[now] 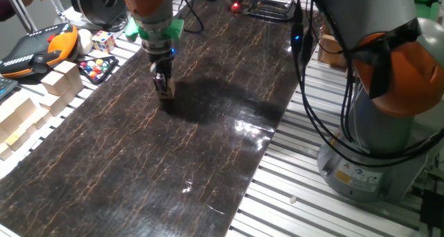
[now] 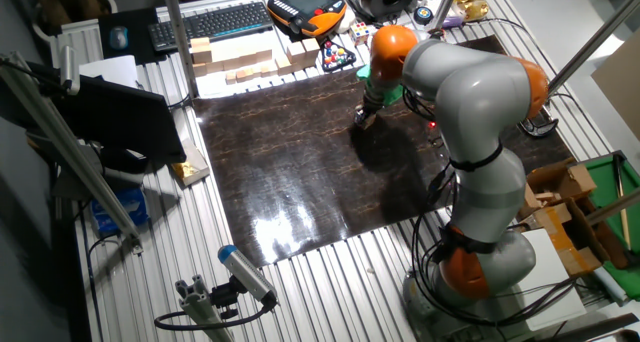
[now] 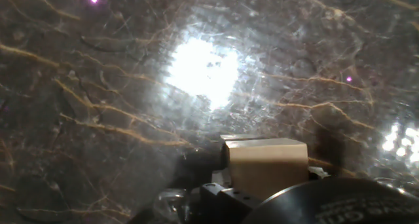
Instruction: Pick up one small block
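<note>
The small block is a light-tan wooden cube held between my gripper's fingers, at or just above the dark marbled mat near its far left part. In the hand view the small block fills the space between the fingers, close to the camera, with the glossy mat behind it. In the other fixed view my gripper points down at the mat's far side. I cannot tell whether the block still touches the mat.
Larger pale wooden blocks lie along the mat's left edge. A multicoloured puzzle cube, a tray of coloured balls and an orange teach pendant lie behind them. The robot base stands at the right.
</note>
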